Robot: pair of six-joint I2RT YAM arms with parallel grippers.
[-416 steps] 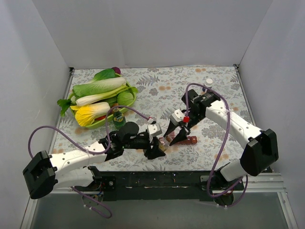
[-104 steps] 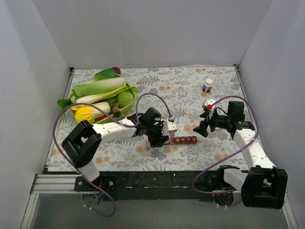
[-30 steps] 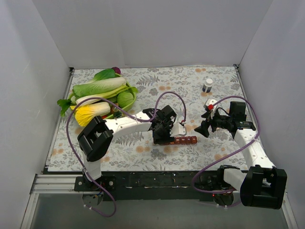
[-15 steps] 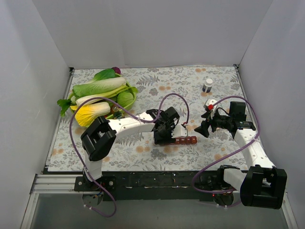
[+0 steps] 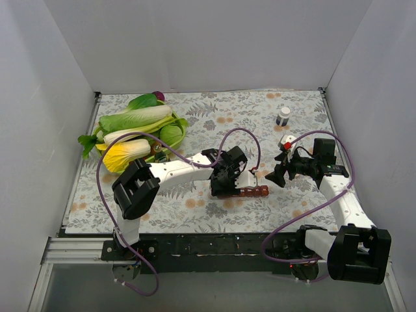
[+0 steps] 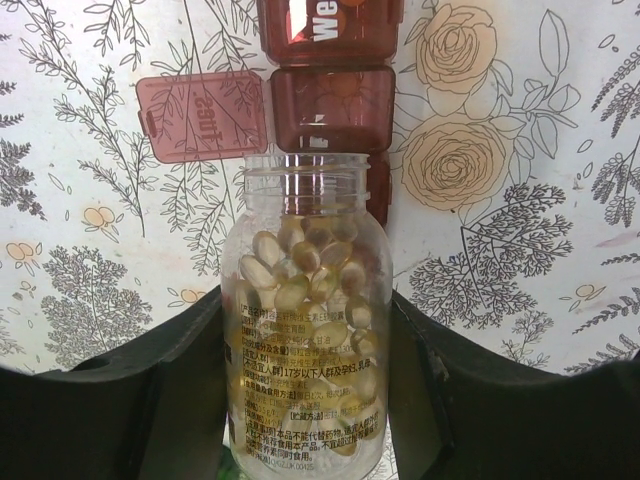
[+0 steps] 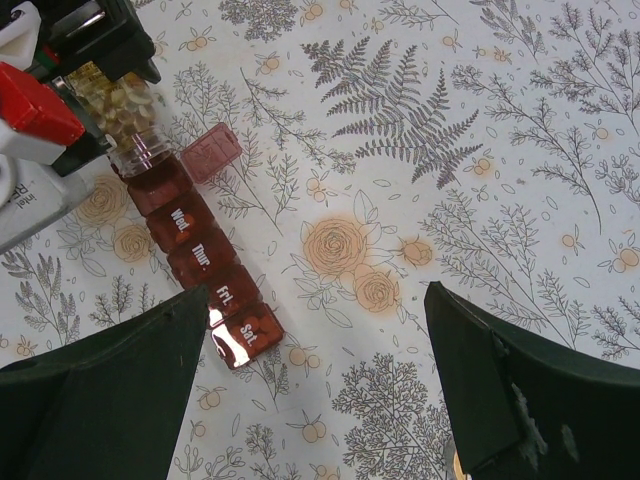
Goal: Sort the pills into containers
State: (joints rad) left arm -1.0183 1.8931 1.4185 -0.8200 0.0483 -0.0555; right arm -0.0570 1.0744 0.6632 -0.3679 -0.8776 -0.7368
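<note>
The containers [image 5: 252,191] are a dark-red strip of joined day-labelled compartments lying on the floral cloth, also seen in the right wrist view [image 7: 200,265]. One lid flap [image 6: 200,115] stands open beside its compartment [image 6: 332,110]. My left gripper [image 5: 224,182] [image 6: 305,395] is shut on a clear uncapped bottle [image 6: 305,320] full of yellowish pills [image 6: 300,270]. The bottle is tipped, with its mouth over the strip's left end, just short of the open compartment. My right gripper [image 5: 276,175] [image 7: 318,290] hangs open to the right of the strip, holding nothing.
A green tray [image 5: 179,127] of leafy vegetables sits at the back left. A small green bottle [image 5: 158,152] stands by its near edge. A small white-capped dark bottle [image 5: 283,116] stands at the back right. White walls close in three sides.
Over the last second my left gripper has shifted slightly to the right along the strip with the bottle in it. The right arm has not moved.
</note>
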